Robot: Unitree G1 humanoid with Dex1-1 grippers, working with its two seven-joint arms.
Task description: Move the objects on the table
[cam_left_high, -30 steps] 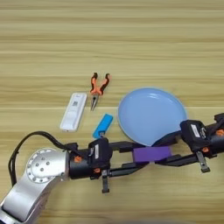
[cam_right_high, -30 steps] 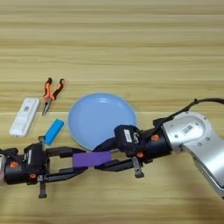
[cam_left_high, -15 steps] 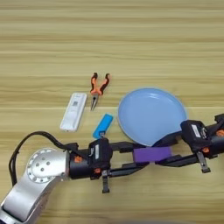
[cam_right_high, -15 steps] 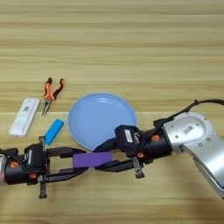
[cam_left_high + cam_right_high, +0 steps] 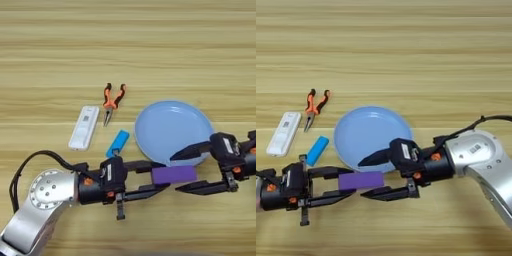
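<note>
Purple block [image 5: 174,175] sat between the left gripper [image 5: 152,177] fingers, which clamped its end, while the right gripper [image 5: 182,171] fingers stood spread around its other end, likely for handover; white device [image 5: 84,127] lay well beyond on the tabletop [image 5: 130,45]

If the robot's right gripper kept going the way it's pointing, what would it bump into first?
The right gripper points toward the robot's left, fingers spread. The purple block lies right at its fingertips, so it would likely meet that first, then the left gripper holding the block from the other side. Depth is hard to judge.
</note>
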